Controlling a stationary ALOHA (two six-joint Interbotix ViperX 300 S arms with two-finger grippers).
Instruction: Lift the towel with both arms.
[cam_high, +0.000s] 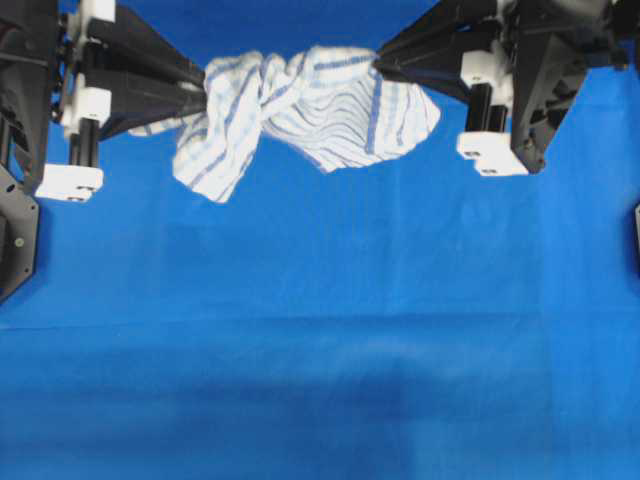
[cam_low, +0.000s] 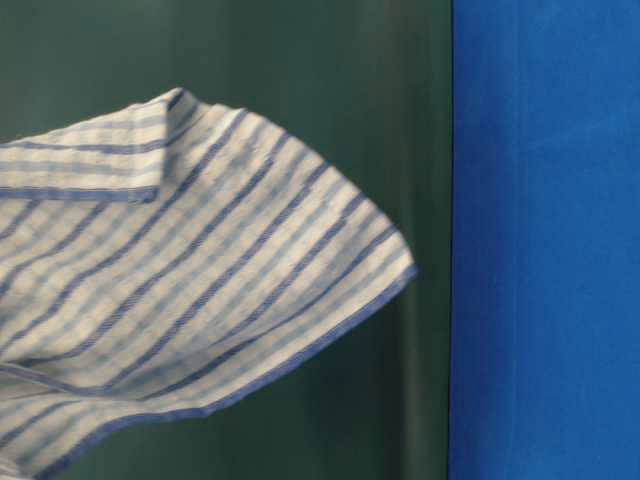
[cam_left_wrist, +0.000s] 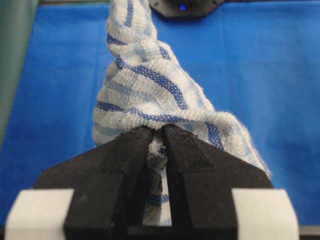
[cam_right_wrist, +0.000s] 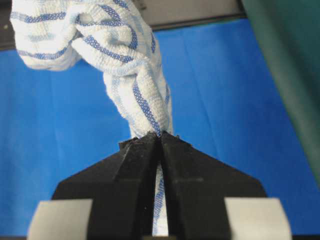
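The white towel (cam_high: 300, 115) with blue stripes hangs bunched and twisted between the two arms, off the blue sheet. My left gripper (cam_high: 203, 90) is shut on its left end, and in the left wrist view the cloth (cam_left_wrist: 145, 90) is pinched between the black jaws of the left gripper (cam_left_wrist: 157, 134). On the other side my right gripper (cam_high: 378, 60) is shut on the right end. The right wrist view has the twisted towel (cam_right_wrist: 135, 85) running up from the closed tips of the right gripper (cam_right_wrist: 160, 136). The table-level view catches a hanging fold of towel (cam_low: 180, 280).
The large plain blue sheet (cam_high: 320, 340) covers the table below the arms. A dark green wall (cam_low: 330, 100) stands behind the table in the table-level view. The base of the opposite arm (cam_left_wrist: 182, 6) shows at the top of the left wrist view.
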